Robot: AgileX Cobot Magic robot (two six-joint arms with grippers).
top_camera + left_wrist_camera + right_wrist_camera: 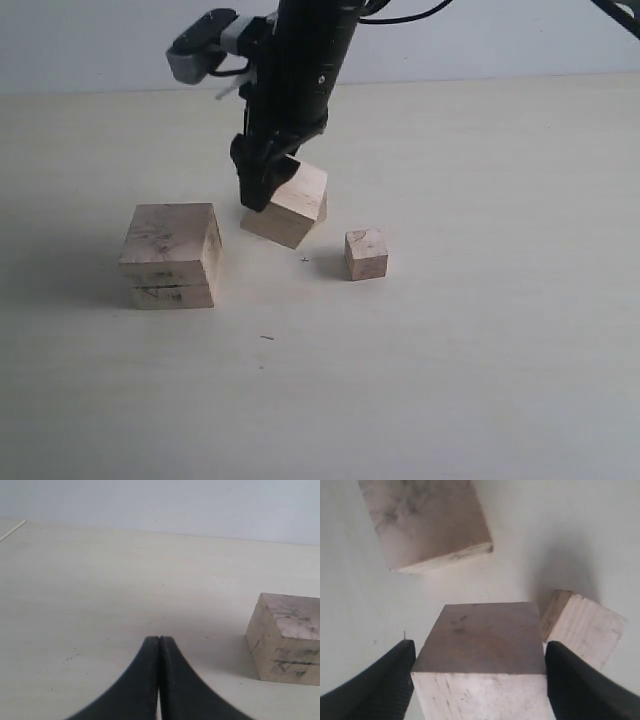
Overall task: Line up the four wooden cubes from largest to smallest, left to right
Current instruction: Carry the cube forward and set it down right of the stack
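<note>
Three pale, unpainted light-wood cubes show on the cream tabletop [480, 380]. The largest cube [170, 245] sits at the left and the small cube [366, 253] to the right, well apart. Between them the right gripper [479, 662] clamps the middle-sized cube [297, 205] by two opposite sides, tilted; whether its low corner touches the tabletop is unclear. The left gripper [159, 647] hangs empty, fingers pressed together.

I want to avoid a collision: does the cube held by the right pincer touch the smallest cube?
Apart. The exterior view shows a strip of bare table between the held cube and the smallest cube.
</note>
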